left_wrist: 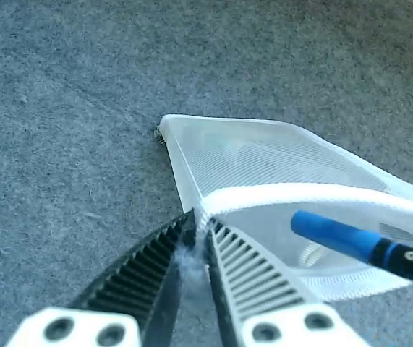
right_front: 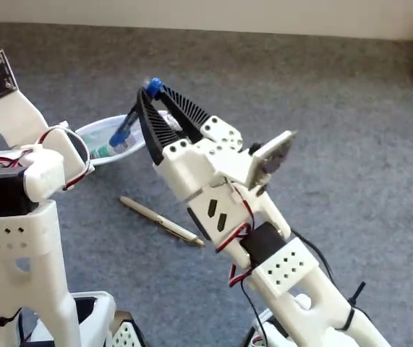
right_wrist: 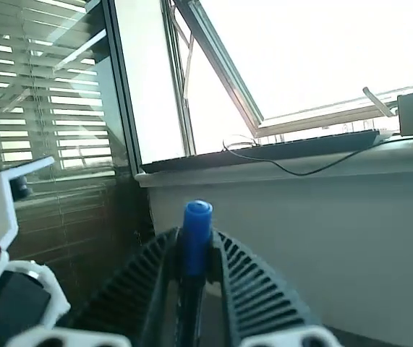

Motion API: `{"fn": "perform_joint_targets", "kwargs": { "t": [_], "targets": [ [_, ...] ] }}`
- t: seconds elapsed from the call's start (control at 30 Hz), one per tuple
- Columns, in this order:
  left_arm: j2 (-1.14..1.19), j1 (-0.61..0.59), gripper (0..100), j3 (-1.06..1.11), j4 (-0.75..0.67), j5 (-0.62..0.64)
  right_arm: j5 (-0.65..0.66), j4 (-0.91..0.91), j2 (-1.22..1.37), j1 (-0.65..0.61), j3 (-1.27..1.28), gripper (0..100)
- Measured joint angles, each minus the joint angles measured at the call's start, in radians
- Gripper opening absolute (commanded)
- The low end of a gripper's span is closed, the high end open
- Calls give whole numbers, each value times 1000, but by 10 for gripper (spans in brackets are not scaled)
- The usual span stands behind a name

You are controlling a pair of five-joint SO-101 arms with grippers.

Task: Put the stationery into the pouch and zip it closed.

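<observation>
Left tool [left_wrist: 195,230] is pinching pouch [left_wrist: 264,155]; right tool [right_front: 154,96] is holding blue pen [left_wrist: 336,238]; beige pen [right_front: 161,221] at pouch's 5 o'clock, zipping pending.

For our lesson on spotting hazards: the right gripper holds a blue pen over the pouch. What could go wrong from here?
1. The right gripper pinches the blue pen near its fingertips, so it may pivot and miss the pouch.
2. The left gripper holds just the pouch's rim, and a push from the pen could tug it loose.
3. The other pen lies close beside the right arm and might get knocked.
</observation>
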Motion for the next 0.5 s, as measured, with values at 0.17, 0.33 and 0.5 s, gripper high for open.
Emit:
{"fn": "perform_joint_targets", "kwargs": {
  "t": [0.17, 0.33, 0.5],
  "targets": [
    [0, 0, 11, 0, 0, 0, 0, 0, 23, -52, 54, 17],
    [0, 0, 11, 0, 0, 0, 0, 0, 23, -72, 78, 131],
    [0, 0, 11, 0, 0, 0, 0, 0, -14, -75, 114, 143]
  ]
}}
